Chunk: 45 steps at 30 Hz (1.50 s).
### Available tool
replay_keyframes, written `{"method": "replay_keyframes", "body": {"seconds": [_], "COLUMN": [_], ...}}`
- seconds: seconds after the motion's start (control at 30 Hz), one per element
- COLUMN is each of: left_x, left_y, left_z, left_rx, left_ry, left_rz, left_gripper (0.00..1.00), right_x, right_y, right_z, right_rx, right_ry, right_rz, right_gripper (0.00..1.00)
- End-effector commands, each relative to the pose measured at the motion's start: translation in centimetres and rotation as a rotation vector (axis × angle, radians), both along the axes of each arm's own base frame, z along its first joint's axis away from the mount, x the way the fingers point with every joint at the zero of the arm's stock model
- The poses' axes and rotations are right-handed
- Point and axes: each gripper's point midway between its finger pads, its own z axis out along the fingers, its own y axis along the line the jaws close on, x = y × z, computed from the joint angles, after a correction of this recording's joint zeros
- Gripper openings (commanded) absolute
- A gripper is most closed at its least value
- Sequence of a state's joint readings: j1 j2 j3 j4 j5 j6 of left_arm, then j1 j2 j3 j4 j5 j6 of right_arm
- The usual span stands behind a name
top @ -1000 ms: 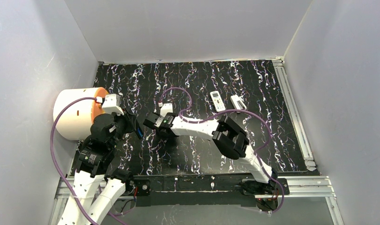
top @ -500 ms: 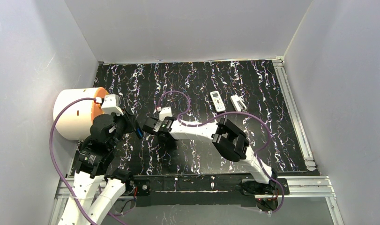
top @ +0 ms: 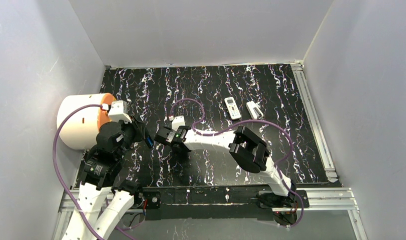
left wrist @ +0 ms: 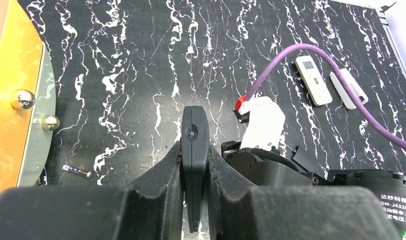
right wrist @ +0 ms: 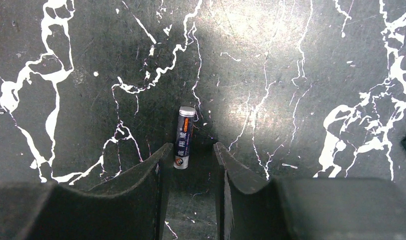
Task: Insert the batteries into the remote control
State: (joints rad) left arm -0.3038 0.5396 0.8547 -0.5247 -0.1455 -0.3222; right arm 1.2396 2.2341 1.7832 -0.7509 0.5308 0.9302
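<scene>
A black remote control (left wrist: 194,127) stands edge-on in my left gripper (left wrist: 194,155), which is shut on it. A dark blue battery (right wrist: 183,137) lies on the black marbled table. Its near end sits between the tips of my right gripper (right wrist: 190,150), close to the left finger. The jaws stand apart with a gap beside the battery. In the top view the same battery (top: 148,141) lies hidden under my right gripper (top: 159,136). Another dark battery (left wrist: 76,171) lies near the drum.
A white drum with an orange top (top: 80,120) stands at the left edge, beside my left arm. A white remote (top: 232,107) and a small white piece (top: 254,109) lie at the back right. A purple cable (top: 190,107) loops over the right arm.
My right gripper has moved a little toward the near-left, up to the battery, and its jaws have narrowed. The left gripper has kept still with the remote.
</scene>
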Motion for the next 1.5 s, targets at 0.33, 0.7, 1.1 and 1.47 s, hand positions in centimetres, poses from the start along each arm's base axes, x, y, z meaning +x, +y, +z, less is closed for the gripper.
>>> {"method": "replay_keyframes", "body": {"seconds": [0.33,0.7,1.1,1.47], "left_x": [0.1,1.1,2.6,4.2], "left_y": [-0.4,-2.8,-14.1,-18.6], "left_z": [0.3,-4.1,-8.6,-6.5], "left_rx": [-0.014,-0.116,-0.388,-0.635], "left_ry": [-0.009,0.144,0.477,0.529], "left_rz": [-0.013,-0.051,-0.550,-0.752], "left_gripper": [0.00,0.00,0.00,0.00], "right_x": [-0.7,1.3,2.5,-1.5], "right_y": [-2.1,-2.9,-8.0,-7.4], "right_z": [-2.4,1.0,9.4,17.1], "right_rx": [-0.046,0.064,0.262,0.556], "right_ry": [0.077,0.000,-0.159,-0.131], "right_rz": [-0.006,-0.011,0.034,0.335], "right_gripper": [0.24,0.09,0.08,0.11]}}
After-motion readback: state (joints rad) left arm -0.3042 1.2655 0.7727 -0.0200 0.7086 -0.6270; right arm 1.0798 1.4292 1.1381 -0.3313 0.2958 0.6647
